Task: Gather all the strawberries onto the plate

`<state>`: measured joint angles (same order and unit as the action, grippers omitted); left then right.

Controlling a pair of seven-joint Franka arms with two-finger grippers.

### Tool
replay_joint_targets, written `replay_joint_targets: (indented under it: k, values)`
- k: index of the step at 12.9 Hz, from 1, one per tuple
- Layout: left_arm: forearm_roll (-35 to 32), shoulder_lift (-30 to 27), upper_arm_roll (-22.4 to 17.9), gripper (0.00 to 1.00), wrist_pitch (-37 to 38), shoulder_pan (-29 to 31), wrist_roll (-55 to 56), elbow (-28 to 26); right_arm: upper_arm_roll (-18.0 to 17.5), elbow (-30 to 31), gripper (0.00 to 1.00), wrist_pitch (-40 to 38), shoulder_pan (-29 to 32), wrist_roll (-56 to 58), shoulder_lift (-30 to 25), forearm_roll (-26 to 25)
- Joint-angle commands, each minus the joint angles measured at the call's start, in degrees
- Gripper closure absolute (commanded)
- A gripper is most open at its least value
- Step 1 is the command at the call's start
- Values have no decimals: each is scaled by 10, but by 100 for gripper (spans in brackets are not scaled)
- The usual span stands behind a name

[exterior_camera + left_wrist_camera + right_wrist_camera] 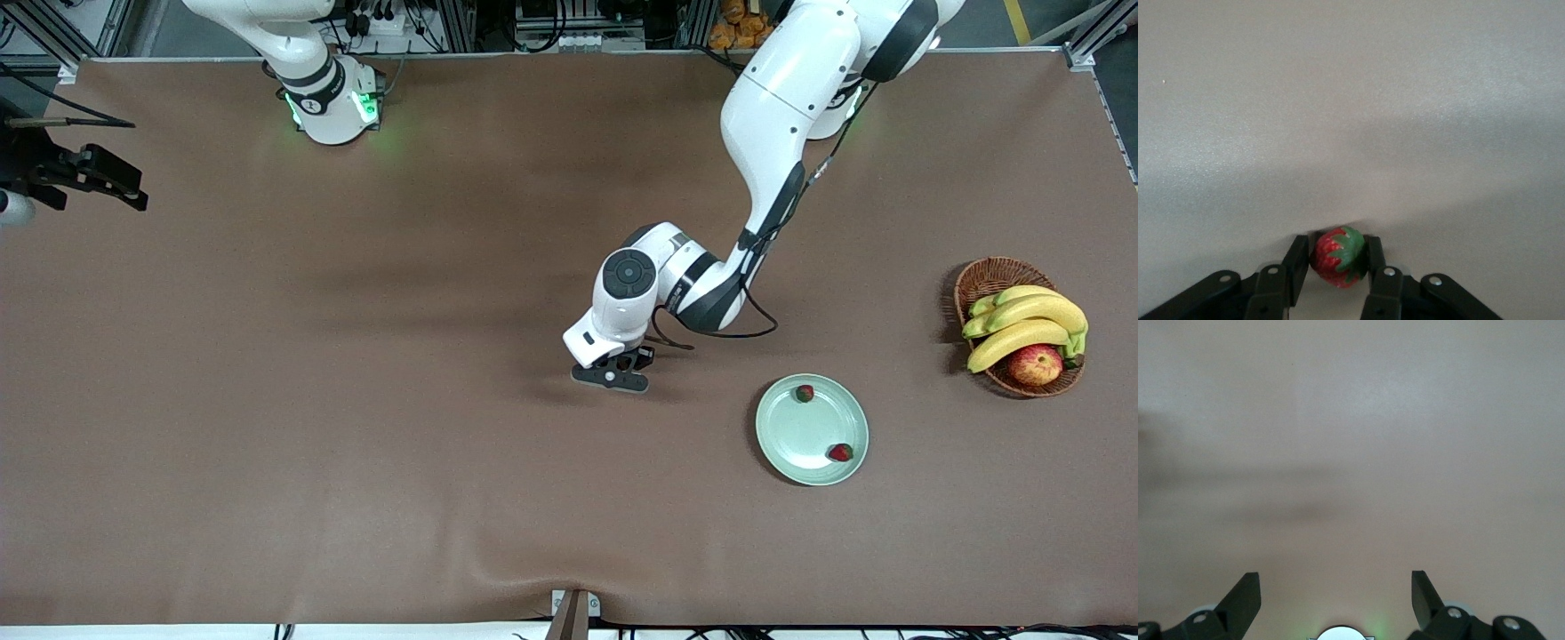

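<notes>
**Mid-table: third berry pinched, two on the plate**

Down at the middle of the brown matte tabletop [356, 444], the left gripper [613, 373] sits low on the cloth, its glossy white arm folded over it. From the front view the black fingers hide whatever is under them. The left wrist view settles it: a small strawberry [1339, 257], bumpy red skin with a green leafy cap, is squeezed between the two dark fingers [1296, 263], both pads touching its sides, the berry right at the cloth.

Toward the left arm's end of the table lies the plate [796, 436], round, shiny pale mint with a raised rim. Two more berries lie in it: one [805, 393] near the rim on the robots' side, the other [841, 452] near the rim closer to the camera. They sit well apart.

Farther toward that same end stands a brown wicker basket [987, 280], woven and oval, holding smooth yellow bananas [1022, 324] and a red-yellow apple [1036, 364].

The right gripper [1336, 590] waits at the table's edge, its pointed black fingers spread wide over bare cloth, nothing between them; its own wrist view shows that
</notes>
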<state>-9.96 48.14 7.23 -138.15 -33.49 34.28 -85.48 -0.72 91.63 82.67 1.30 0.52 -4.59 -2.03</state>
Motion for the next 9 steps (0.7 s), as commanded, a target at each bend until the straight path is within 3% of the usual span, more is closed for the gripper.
replay_joint_targets:
  k: [1,3,9]
  values:
    - [-16,-8,-2,89,5,2,4,4,0,-20,0,-15,-1,-11,4,-4]
    - [-17,-25,-2,95,31,23,-15,5,0,-20,0,-12,-3,-24,4,-3]
    - [-16,-93,2,94,127,101,-103,-2,0,-21,0,-14,-2,-48,4,-1]
